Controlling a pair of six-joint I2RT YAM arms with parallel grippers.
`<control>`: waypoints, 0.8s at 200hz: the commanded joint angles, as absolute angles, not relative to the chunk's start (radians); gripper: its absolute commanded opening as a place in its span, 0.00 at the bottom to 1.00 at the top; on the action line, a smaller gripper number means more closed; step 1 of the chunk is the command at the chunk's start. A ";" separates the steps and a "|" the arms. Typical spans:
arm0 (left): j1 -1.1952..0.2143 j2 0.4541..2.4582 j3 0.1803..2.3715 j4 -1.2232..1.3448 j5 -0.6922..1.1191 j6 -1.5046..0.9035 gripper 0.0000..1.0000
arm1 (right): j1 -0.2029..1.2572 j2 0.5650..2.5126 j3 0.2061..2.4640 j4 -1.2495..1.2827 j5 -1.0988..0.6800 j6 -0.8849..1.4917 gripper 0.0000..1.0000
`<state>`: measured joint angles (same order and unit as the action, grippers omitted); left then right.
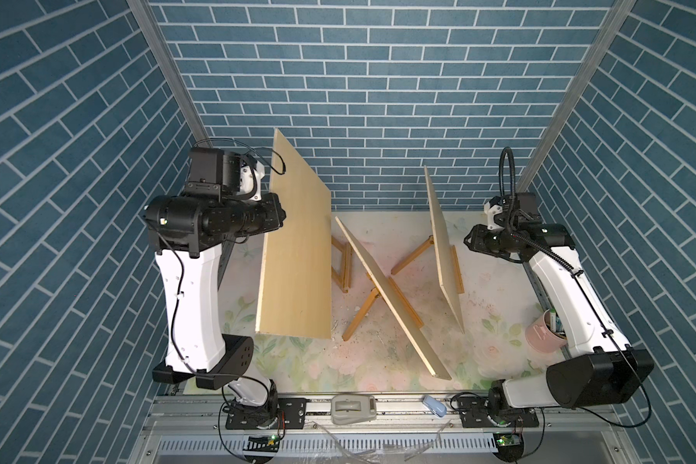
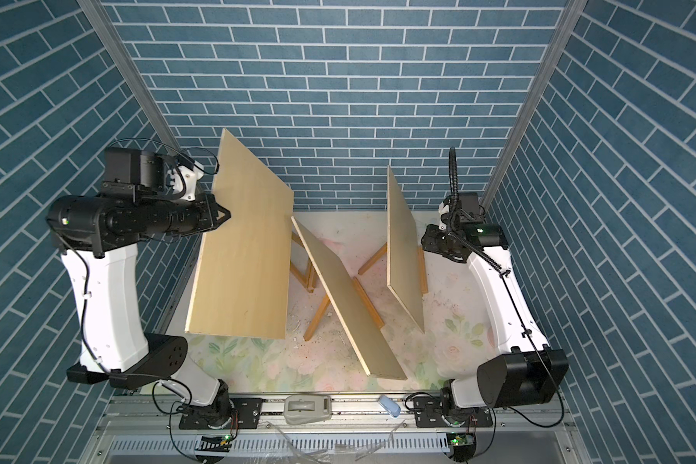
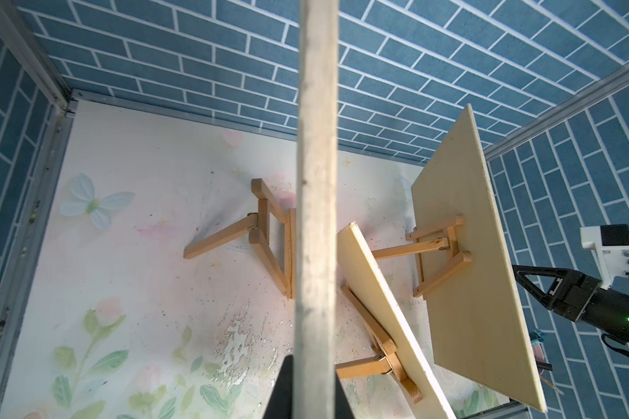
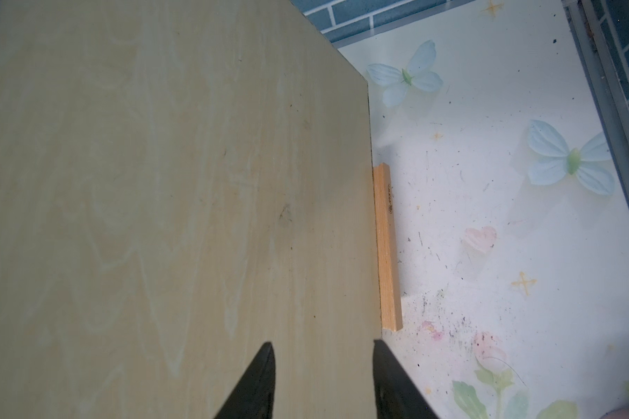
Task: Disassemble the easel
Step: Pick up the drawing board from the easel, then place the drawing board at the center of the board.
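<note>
Three boards in play: left gripper (image 2: 222,215) clamping left edge of lifted board (image 1: 298,257), holding it off bare easel frame (image 1: 341,261), which is standing just right of it on counter (image 1: 298,369); middle board (image 1: 390,301) leaning on own easel at centre. Further right, right gripper (image 4: 322,344) hovering, jaws apart, gripping nothing, facing right board (image 1: 443,249). That board standing just left of it, long axis running near to far; right arm (image 1: 555,281) nearer. Next grasp likely needing jaws straddling board's edge.

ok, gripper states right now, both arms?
Left gripper: closed on the edge of the lifted board.
Right gripper: open, holding nothing.
</note>
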<state>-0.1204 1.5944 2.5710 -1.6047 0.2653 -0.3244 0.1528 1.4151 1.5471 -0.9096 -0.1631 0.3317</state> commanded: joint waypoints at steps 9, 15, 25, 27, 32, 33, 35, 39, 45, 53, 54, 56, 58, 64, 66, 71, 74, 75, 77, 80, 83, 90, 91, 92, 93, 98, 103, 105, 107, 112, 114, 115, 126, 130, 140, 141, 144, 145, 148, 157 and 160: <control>-0.079 1.489 2.617 -1.528 0.243 -0.319 0.00 | 0.163 1.385 1.540 -0.940 -0.185 0.299 0.45; -0.077 1.480 2.617 -1.536 0.231 -0.315 0.00 | 0.163 1.385 1.540 -0.940 -0.189 0.298 0.45; -0.077 1.461 2.616 -1.545 0.210 -0.314 0.00 | 0.164 1.385 1.538 -0.940 -0.194 0.297 0.45; -0.077 1.459 2.615 -1.546 0.208 -0.314 0.00 | 0.164 1.385 1.539 -0.940 -0.195 0.297 0.45; -0.077 1.453 2.616 -1.549 0.202 -0.314 0.00 | 0.163 1.385 1.538 -0.940 -0.197 0.296 0.45; -0.077 1.451 2.616 -1.549 0.202 -0.314 0.00 | 0.164 1.385 1.538 -0.940 -0.197 0.296 0.45; -0.077 1.448 2.615 -1.549 0.200 -0.315 0.00 | 0.164 1.385 1.539 -0.940 -0.198 0.296 0.45; -0.077 1.442 2.614 -1.550 0.197 -0.317 0.00 | 0.166 1.386 1.539 -0.940 -0.200 0.295 0.45; -0.077 1.434 2.612 -1.549 0.191 -0.319 0.00 | 0.167 1.387 1.539 -0.940 -0.202 0.293 0.45; -0.077 1.423 2.607 -1.549 0.182 -0.320 0.00 | 0.166 1.389 1.542 -0.942 -0.203 0.292 0.45; -0.077 1.422 2.607 -1.551 0.180 -0.321 0.00 | 0.166 1.389 1.542 -0.942 -0.203 0.291 0.45; -0.077 1.419 2.606 -1.552 0.176 -0.321 0.00 | 0.166 1.390 1.543 -0.943 -0.203 0.290 0.45; -0.077 1.416 2.604 -1.553 0.173 -0.320 0.00 | 0.167 1.390 1.544 -0.943 -0.203 0.290 0.45; -0.077 1.412 2.600 -1.556 0.161 -0.319 0.00 | 0.167 1.390 1.545 -0.945 -0.204 0.287 0.45; -0.077 1.411 2.598 -1.559 0.156 -0.319 0.00 | 0.167 1.390 1.546 -0.946 -0.204 0.287 0.45; -0.077 1.409 2.596 -1.565 0.146 -0.318 0.00 | 0.168 1.390 1.546 -0.946 -0.206 0.287 0.45; -0.077 1.410 2.595 -1.569 0.141 -0.317 0.00 | 0.167 1.390 1.546 -0.946 -0.206 0.287 0.45; -0.077 1.410 2.594 -1.571 0.140 -0.317 0.00 | 0.167 1.389 1.545 -0.946 -0.207 0.287 0.45; -0.077 1.409 2.593 -1.574 0.138 -0.315 0.00 | 0.167 1.388 1.546 -0.946 -0.206 0.287 0.45; -0.077 1.410 2.593 -1.580 0.132 -0.315 0.00 | 0.167 1.388 1.544 -0.946 -0.206 0.287 0.45; -0.077 1.411 2.591 -1.585 0.127 -0.315 0.00 | 0.168 1.387 1.543 -0.946 -0.207 0.287 0.45; -0.077 1.415 2.588 -1.596 0.118 -0.312 0.00 | 0.167 1.384 1.540 -0.945 -0.208 0.287 0.45; -0.077 1.415 2.587 -1.596 0.117 -0.311 0.00 | 0.167 1.384 1.540 -0.945 -0.208 0.287 0.45; -0.077 1.416 2.587 -1.598 0.117 -0.310 0.00 | 0.167 1.384 1.540 -0.945 -0.208 0.287 0.45; -0.077 1.417 2.586 -1.600 0.115 -0.310 0.00 | 0.167 1.384 1.539 -0.945 -0.208 0.287 0.45; -0.077 1.419 2.583 -1.607 0.107 -0.307 0.00 | 0.167 1.382 1.536 -0.946 -0.209 0.287 0.45; -0.077 1.421 2.579 -1.613 0.096 -0.305 0.00 | 0.168 1.380 1.532 -0.946 -0.210 0.287 0.45; -0.077 1.423 2.578 -1.617 0.090 -0.304 0.00 | 0.168 1.380 1.532 -0.946 -0.210 0.287 0.45; -0.077 1.423 2.577 -1.620 0.085 -0.303 0.00 | 0.167 1.379 1.531 -0.946 -0.211 0.287 0.45; -0.077 1.425 2.575 -1.628 0.074 -0.297 0.00 | 0.168 1.377 1.528 -0.946 -0.210 0.287 0.45; -0.077 1.427 2.573 -1.631 0.068 -0.295 0.00 | 0.167 1.376 1.526 -0.946 -0.210 0.287 0.45; -0.077 1.429 2.572 -1.631 0.065 -0.294 0.00 | 0.167 1.376 1.525 -0.946 -0.211 0.287 0.45; -0.077 1.434 2.560 -1.644 0.032 -0.283 0.00 | 0.168 1.372 1.519 -0.945 -0.209 0.287 0.45; -0.076 1.438 2.556 -1.650 0.016 -0.279 0.00 | 0.167 1.371 1.516 -0.945 -0.210 0.287 0.45; -0.075 1.447 2.539 -1.660 -0.009 -0.267 0.00 | 0.168 1.369 1.510 -0.944 -0.209 0.290 0.45; -0.075 1.448 2.537 -1.660 -0.011 -0.265 0.00 | 0.168 1.368 1.510 -0.945 -0.210 0.291 0.45; -0.075 1.452 2.529 -1.660 -0.018 -0.262 0.00 | 0.169 1.367 1.509 -0.944 -0.210 0.291 0.45; -0.075 1.452 2.526 -1.660 -0.019 -0.261 0.00 | 0.169 1.367 1.509 -0.944 -0.211 0.292 0.45; -0.075 1.454 2.515 -1.658 -0.024 -0.257 0.00 | 0.169 1.365 1.506 -0.943 -0.211 0.293 0.45; -0.073 1.456 2.478 -1.643 -0.030 -0.248 0.00 | 0.169 1.362 1.501 -0.940 -0.211 0.295 0.45; -0.071 1.455 2.461 -1.639 -0.027 -0.245 0.00 | 0.169 1.361 1.498 -0.939 -0.211 0.296 0.45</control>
